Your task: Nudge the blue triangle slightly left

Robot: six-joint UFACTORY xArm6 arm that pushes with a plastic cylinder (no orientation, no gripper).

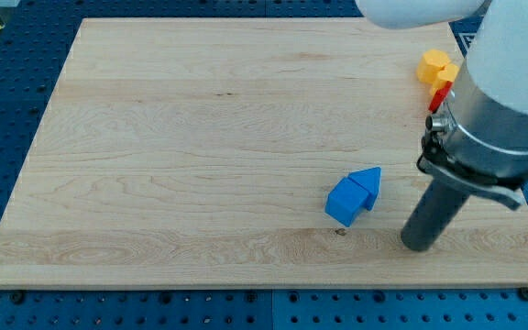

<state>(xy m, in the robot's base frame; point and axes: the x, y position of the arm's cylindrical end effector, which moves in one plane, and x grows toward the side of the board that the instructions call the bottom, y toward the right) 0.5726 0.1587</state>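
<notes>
Tip [419,244] is right of blue triangle [367,181], apart, touching nothing.

Wooden board [181,137] carries blue triangle [368,181], blue cube [345,201], yellow block [437,67].

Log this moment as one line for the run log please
my tip: right of blue triangle block, apart | blue cube block: touching triangle | yellow block: view's top right | nudge: not begun

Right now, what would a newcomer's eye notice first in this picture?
First the big grey arm at the view's right, with my tip moving low over the wooden board, right of the blue blocks. Then the blue triangle touching a blue cube. A yellow block sits top right.
</notes>
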